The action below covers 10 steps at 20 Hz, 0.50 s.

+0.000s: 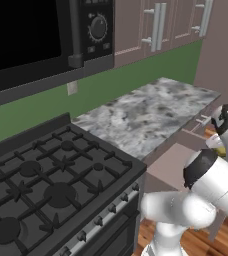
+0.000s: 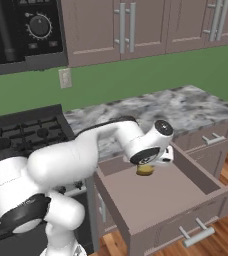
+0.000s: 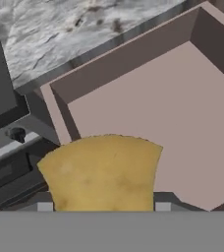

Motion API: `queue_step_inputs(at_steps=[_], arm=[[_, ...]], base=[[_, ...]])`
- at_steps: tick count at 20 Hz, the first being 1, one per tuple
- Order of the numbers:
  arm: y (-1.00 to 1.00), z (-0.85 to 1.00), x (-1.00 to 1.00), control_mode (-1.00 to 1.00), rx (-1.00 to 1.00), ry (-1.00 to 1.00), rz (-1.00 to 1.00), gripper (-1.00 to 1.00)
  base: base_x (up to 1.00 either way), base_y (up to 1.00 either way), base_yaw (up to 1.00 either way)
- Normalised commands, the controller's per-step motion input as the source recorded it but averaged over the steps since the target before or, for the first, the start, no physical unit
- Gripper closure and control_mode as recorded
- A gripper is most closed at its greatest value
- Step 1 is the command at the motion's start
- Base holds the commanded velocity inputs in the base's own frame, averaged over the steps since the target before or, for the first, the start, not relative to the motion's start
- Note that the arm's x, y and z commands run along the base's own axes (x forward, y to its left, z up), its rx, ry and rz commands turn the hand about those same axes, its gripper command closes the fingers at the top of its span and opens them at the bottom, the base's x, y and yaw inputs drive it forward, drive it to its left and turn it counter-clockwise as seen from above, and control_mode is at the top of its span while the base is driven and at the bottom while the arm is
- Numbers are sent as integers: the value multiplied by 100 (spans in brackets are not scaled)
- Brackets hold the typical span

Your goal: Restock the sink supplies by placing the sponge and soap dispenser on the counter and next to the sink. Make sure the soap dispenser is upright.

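Note:
The sponge (image 3: 101, 172), a yellow-orange block, sits between my gripper's (image 3: 103, 206) fingertips at the bottom of the hand view, and the gripper is shut on it. In the right base view the sponge (image 2: 145, 171) hangs under the hand, just above the floor of an open drawer (image 2: 156, 200) near its back left corner. A bit of the sponge (image 1: 215, 145) also peeks out beside the arm in the left base view. The marbled counter (image 2: 186, 107) runs behind the drawer. The soap dispenser and the sink are out of view.
The brown drawer (image 3: 158, 108) is pulled out below the counter (image 1: 146, 112) and nothing else lies in it. A black gas stove (image 1: 46, 175) stands left of the counter, under a microwave (image 1: 31, 30). Wall cabinets (image 2: 121, 27) hang above.

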Motion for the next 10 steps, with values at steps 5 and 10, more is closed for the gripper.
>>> queue_step_inputs(at_steps=[5, 10], arm=[[60, 73, -71, -100, 0, 2, -14, 100], [64, 4, -13, -100, 0, 24, -8, 100]], base=[[0, 0, 0], [0, 0, 0]])
